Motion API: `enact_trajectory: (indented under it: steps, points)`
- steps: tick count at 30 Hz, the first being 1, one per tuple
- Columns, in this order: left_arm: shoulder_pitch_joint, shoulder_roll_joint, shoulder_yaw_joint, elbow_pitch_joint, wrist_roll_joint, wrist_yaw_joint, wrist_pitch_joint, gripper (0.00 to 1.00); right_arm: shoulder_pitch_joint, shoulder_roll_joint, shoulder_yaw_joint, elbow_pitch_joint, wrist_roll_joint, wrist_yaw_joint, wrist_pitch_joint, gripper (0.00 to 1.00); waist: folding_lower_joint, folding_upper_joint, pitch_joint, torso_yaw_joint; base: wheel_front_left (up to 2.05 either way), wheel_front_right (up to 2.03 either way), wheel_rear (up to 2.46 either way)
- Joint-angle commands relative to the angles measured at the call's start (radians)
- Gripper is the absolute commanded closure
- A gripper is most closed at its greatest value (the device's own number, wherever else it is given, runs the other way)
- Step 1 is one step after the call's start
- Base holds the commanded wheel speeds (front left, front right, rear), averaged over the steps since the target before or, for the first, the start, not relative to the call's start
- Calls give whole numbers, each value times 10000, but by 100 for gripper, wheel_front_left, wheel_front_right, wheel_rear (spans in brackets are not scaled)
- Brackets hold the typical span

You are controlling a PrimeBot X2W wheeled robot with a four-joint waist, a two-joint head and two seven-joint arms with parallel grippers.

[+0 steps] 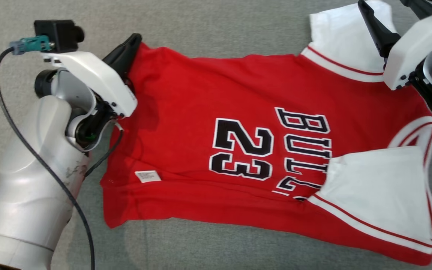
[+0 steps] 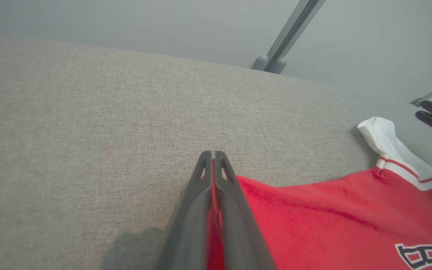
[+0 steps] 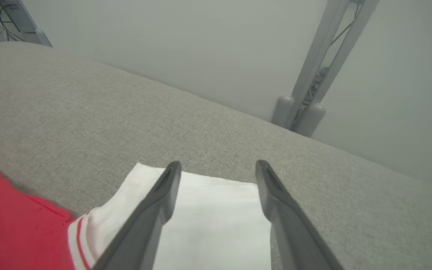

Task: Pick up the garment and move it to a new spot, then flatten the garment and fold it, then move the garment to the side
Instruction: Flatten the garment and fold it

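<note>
The garment (image 1: 201,93) is a red shirt with white sleeves and a big 23 on it. It lies spread out on the grey tabletop (image 1: 216,26), with its bottom edge toward the robot's left and its sleeves toward the right. One white sleeve is flopped over the front and hides some of the letters.

The left claw (image 2: 213,161) is squeezed tight on the far corner of the bottom edge. A bit of red cloth shows between its two fingers. The right claw (image 3: 219,168) is spread wide and holds nothing. It hangs just over the far white sleeve (image 3: 208,210), one finger on each side.

The shirt looks soft, thin and light. It will not break, but it is floppy, so it will likely sag and bunch up if it is lifted by one spot. It may also slip out of a weak pinch. Corners and edges look like the best places to grab, because the cloth is thicker there. A good next hold for the right claw seems to be the far sleeve or shoulder, so both claws can pull the far side straight.
</note>
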Motion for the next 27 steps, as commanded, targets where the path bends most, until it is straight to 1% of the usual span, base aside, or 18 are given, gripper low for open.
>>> enact_trajectory:
  steps: [1,6,7,10,11,12,13,17,20,25,27]
  points:
    - [-200,-49,-97,7,-76,0,-82,100,-177,-117,146,236,97,-7,91,0,0,0,291,356,0,0,0]
    - [-447,-195,-706,154,-332,0,-339,100,-1073,-361,1386,1458,584,-7,560,0,0,0,490,638,0,0,0]
    - [-539,-177,-899,217,-456,0,-450,100,-1343,-445,1784,1791,799,-7,700,0,0,0,540,675,0,0,0]
    - [-585,-79,-1133,317,-644,0,-596,100,-1554,-490,2282,2365,1093,-8,1073,0,0,0,581,670,0,0,0]
    - [-597,-44,-1191,350,-707,0,-648,100,-1611,-491,2388,2474,1204,-8,1119,51,0,0,588,659,0,0,0]
    - [-628,-10,-1259,387,-772,0,-701,100,-1691,-539,2503,2538,1290,-8,1137,72,0,0,593,649,0,0,0]
    - [-664,21,-1319,412,-820,0,-751,100,-1753,-585,2576,2608,1411,-8,1102,100,0,0,597,639,0,0,0]
    - [-767,246,-1482,468,-1024,0,-1166,100,-2051,-684,2677,2570,1713,-8,259,100,0,0,573,528,0,0,0]
    - [-797,442,-1547,436,-1138,0,-1416,100,-2146,-684,2552,2533,1800,-8,-371,100,0,0,459,432,0,0,0]
    - [-782,782,-1565,255,-1176,-1,-1856,100,-1908,-622,2282,2190,1906,-8,-1287,100,0,0,173,264,0,0,0]
    - [-683,933,-1529,165,-1180,1,-1964,100,-1714,-603,2204,2039,1910,-7,-1473,100,0,0,64,177,0,0,0]
